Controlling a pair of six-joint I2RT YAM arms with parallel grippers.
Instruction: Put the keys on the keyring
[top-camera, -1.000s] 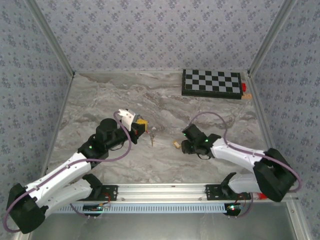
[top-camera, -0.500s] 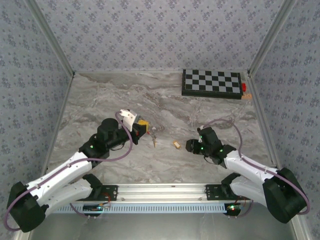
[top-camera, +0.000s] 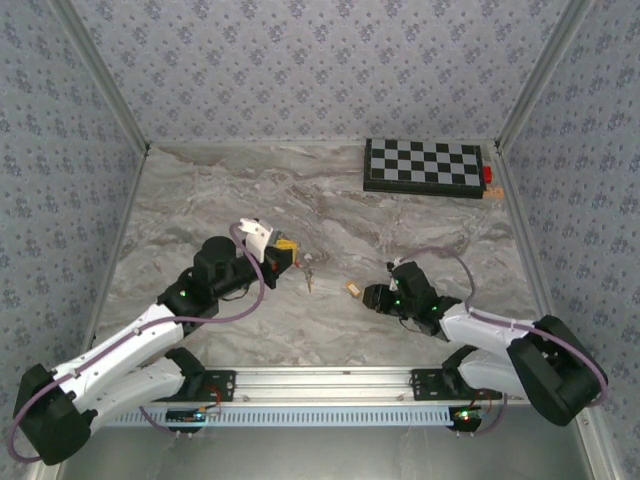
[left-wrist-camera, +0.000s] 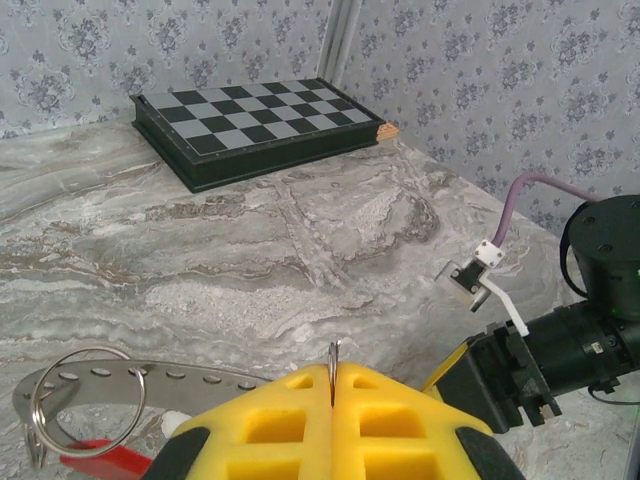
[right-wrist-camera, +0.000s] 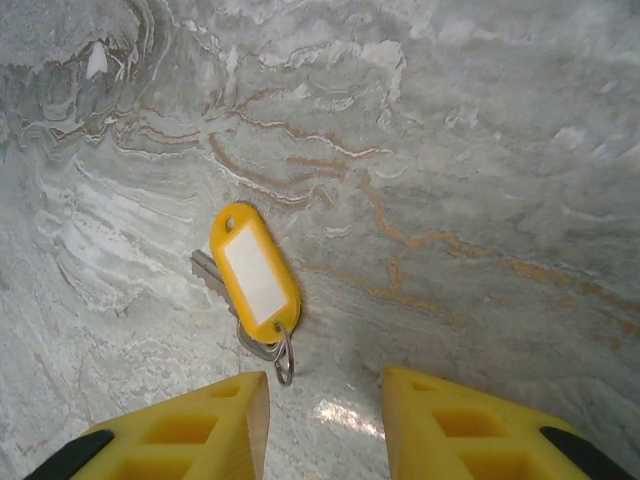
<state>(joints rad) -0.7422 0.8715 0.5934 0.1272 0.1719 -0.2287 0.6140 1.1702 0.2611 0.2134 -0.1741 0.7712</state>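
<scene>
Top external view: we see the black-and-white chequered chessboard (top-camera: 424, 166) lying at the far right of the grey marble-patterned table (top-camera: 220, 190), well apart from both arms. The right gripper (top-camera: 371, 297) sits just beside the small grey-metal yellow-tagged key (top-camera: 353, 289). From the right wrist, its blocky yellow fingers (right-wrist-camera: 190, 435) stand apart with bare table between them. Just ahead lies that key, a flat blade under a glossy oblong plastic tag with a white label. The left gripper (left-wrist-camera: 331, 400) is pressed closed on a thin metal loop (left-wrist-camera: 333, 352) poking from the seam. The keyring (left-wrist-camera: 190, 377), a grey perforated band with a red segment, curves out beside it. We cannot tell whether the loop belongs to it.
</scene>
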